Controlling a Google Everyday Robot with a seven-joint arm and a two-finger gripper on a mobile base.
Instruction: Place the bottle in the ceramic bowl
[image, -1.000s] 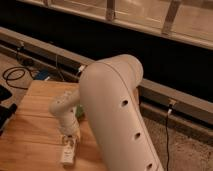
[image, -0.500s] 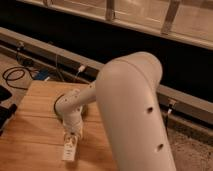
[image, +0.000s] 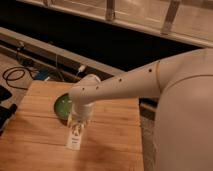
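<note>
The bottle (image: 74, 136) is whitish with dark label marks. It hangs upright over the wooden table (image: 115, 145), just in front of the bowl. My gripper (image: 77, 121) hangs from the white arm that reaches in from the right. It is closed around the bottle's upper end. The green ceramic bowl (image: 61, 106) sits on the table just behind and left of the gripper. The wrist hides its right part.
The arm's big white housing (image: 185, 110) fills the right side. Black cables (image: 17, 75) lie on the floor left of the table. A dark ledge and rail (image: 100, 55) run behind the table. A dark object (image: 5, 112) is at the left edge.
The arm has stretched out, and its housing has swung to the right, uncovering the green bowl. The bottle now hangs higher above the table, closer to the bowl, with the gripper on it.
</note>
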